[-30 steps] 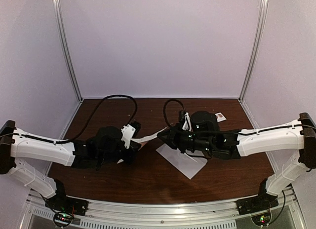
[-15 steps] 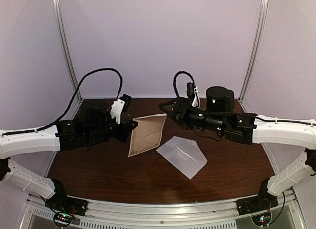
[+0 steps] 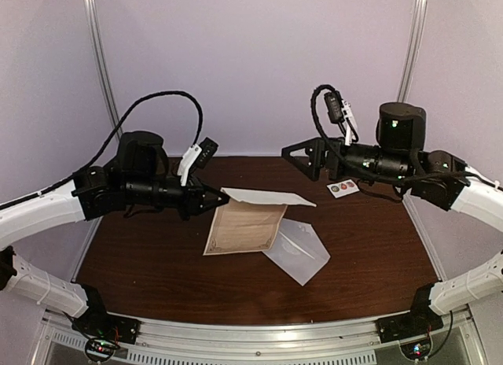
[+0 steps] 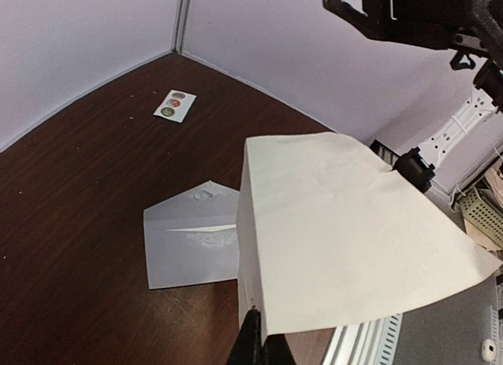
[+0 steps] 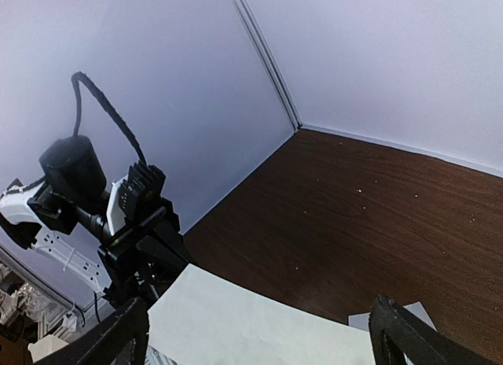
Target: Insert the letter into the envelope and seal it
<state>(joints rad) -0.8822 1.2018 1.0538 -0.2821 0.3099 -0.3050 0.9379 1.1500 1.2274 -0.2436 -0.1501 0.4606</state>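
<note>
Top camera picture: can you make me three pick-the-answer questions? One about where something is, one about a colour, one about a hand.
1. Where is the envelope? A lying on the table; B inside a drawer; C under a chair.
2. What colour is the table? A green; B yellow; C dark brown.
3. What is the left hand doing? A resting empty; B holding the letter up; C squeezing a ball.
Answers: 1A, it lies flat on the wood. 2C, the bare top is dark brown. 3B, it pinches the letter's edge.
</note>
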